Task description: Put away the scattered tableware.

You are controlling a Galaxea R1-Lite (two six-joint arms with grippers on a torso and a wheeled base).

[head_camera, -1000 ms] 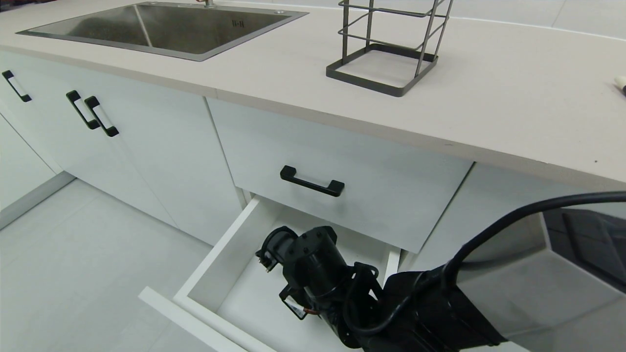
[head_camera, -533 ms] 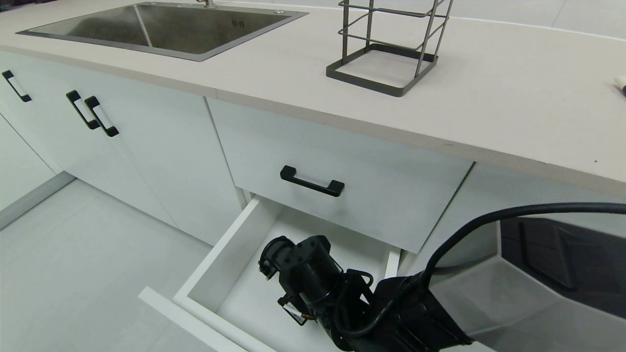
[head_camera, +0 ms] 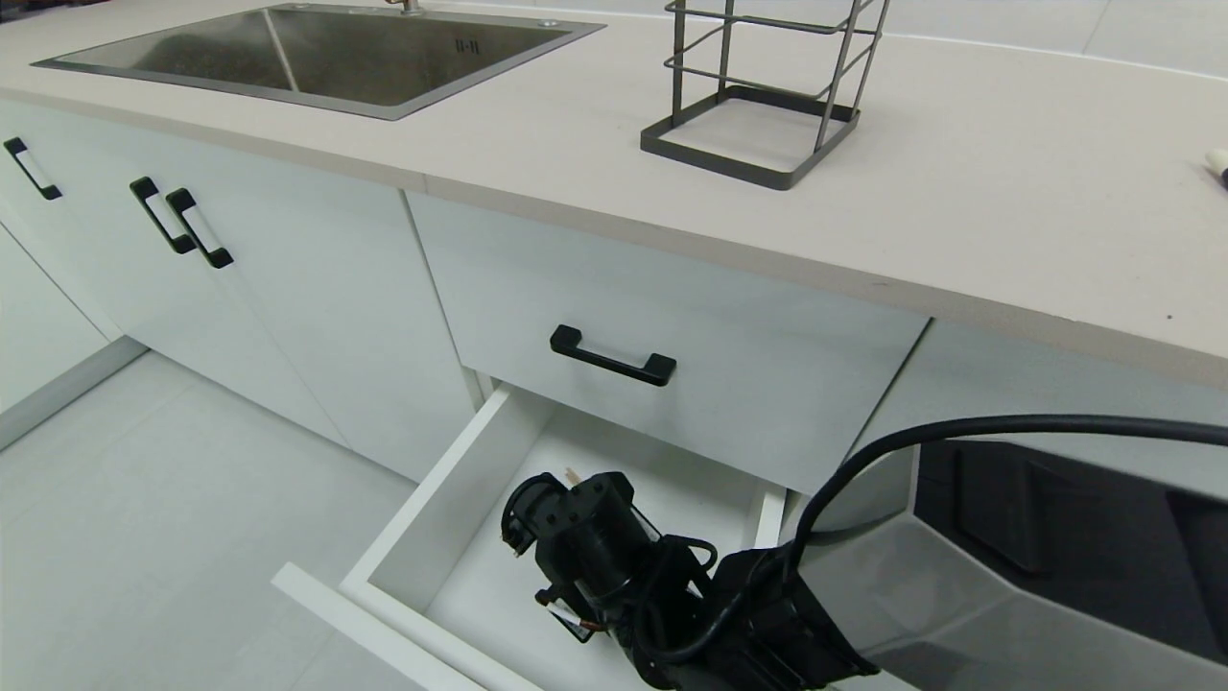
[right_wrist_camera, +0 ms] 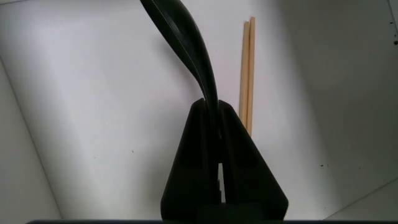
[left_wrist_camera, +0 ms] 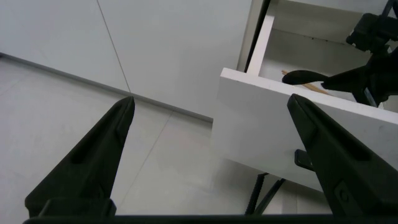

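Right claw (right_wrist_camera: 214,118): my fingers are pressed together on the handle of the black spoon (right_wrist_camera: 181,38), with only a narrow gap showing between them.
Black spoon: it rises from my grip over the floor of the open drawer (right_wrist_camera: 93,99). Its far end is cut off by the edge of the right wrist view, and I cannot tell whether it touches the floor.
Chopsticks (right_wrist_camera: 248,68): a pale pair lying side by side on the drawer floor, just beside the spoon. Their near ends are hidden behind my claw.
Open drawer (head_camera: 422,485): the lower of two, pulled out below the shut drawer with the black handle (head_camera: 612,355). In the head view my right arm (head_camera: 595,547) reaches into it and covers the fingers, the spoon and most of the chopsticks.
Left claw (left_wrist_camera: 211,102): my fingers are spread wide and hold nothing. It hangs outside the drawer front (left_wrist_camera: 280,124), over the floor.
Over the drawer front: the spoon's dark end (left_wrist_camera: 303,76) and a sliver of chopstick (left_wrist_camera: 317,89) peek out; the rest is hidden.
Countertop (head_camera: 959,173): it carries a sink (head_camera: 317,58) and a wire rack (head_camera: 758,96), both cropped at the top. A white item (head_camera: 1218,165) at the edge is too cut off to identify.
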